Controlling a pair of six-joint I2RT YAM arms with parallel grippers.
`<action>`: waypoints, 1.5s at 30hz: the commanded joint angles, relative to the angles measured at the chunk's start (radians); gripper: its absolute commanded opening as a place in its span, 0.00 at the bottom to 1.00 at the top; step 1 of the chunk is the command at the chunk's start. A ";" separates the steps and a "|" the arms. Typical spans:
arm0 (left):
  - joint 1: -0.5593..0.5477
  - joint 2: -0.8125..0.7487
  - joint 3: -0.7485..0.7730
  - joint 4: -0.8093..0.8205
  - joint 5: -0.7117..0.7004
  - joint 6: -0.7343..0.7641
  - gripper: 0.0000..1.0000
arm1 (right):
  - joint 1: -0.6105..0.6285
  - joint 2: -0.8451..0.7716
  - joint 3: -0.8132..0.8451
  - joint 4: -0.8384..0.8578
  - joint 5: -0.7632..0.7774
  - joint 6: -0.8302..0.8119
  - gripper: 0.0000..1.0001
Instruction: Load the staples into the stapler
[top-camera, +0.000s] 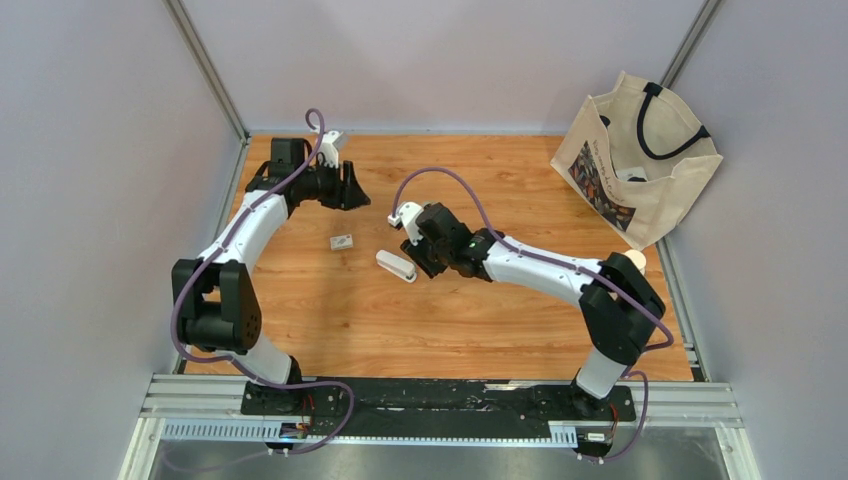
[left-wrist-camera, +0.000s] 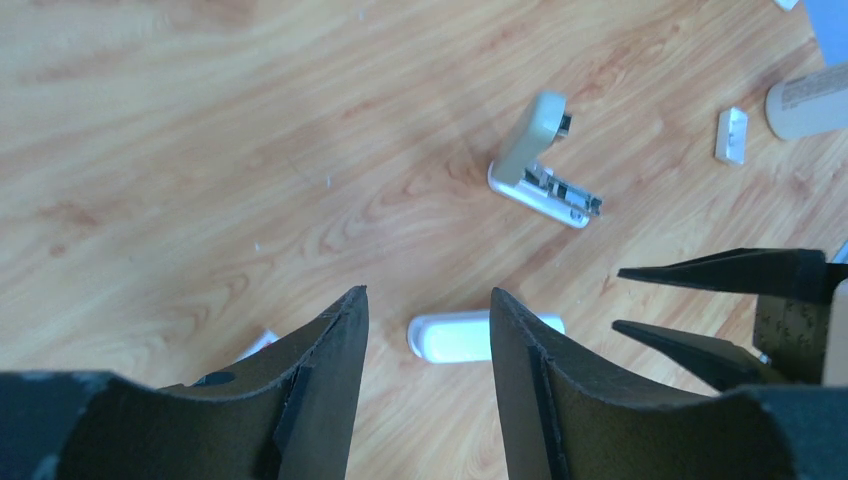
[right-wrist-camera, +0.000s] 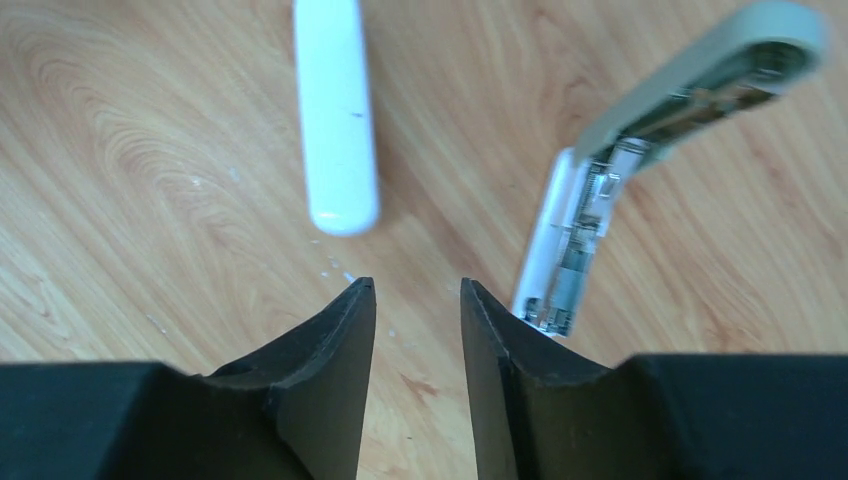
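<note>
The right claw (right-wrist-camera: 416, 283) hangs low over the wooden table (top-camera: 450, 330). Its two dark fingers are parted by a modest gap, narrower than the other arm's. Bare wood shows through that gap, so it is released and grips nothing.

From its wrist, the stapler (right-wrist-camera: 570, 230) lies just beside its right-hand finger. The base points its front end at the fingertip, and the beige top arm is swung up and away, leaving the metal channel exposed. The finger's edge overlaps that front end in the view, but I cannot tell whether they touch or the finger sits above it. Ahead and to the left of this claw, a white capsule-shaped piece (right-wrist-camera: 335, 110) lies flat on the wood, apart from both fingers.

The left claw (left-wrist-camera: 428, 292) is up over the far left of the table, fingers spread wide and holding nothing. The white piece shows on the table through its gap. From above, the right wrist hides the stapler. A small box (top-camera: 342, 241) sits left of the white piece, and a tote bag (top-camera: 640, 170) leans in the far right corner.

The staples I cannot make out. There is metal in the open channel, but it is too small and blurred to call a strip.
</note>
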 joint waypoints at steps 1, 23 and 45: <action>-0.030 0.044 0.125 -0.006 0.013 -0.002 0.58 | -0.074 -0.083 -0.039 0.036 -0.009 -0.051 0.43; -0.248 0.499 0.629 -0.031 -0.015 -0.097 0.66 | -0.217 0.043 -0.073 0.096 -0.084 -0.040 0.43; -0.277 0.531 0.549 0.014 -0.012 -0.114 0.66 | -0.229 0.102 -0.059 0.077 -0.081 -0.036 0.34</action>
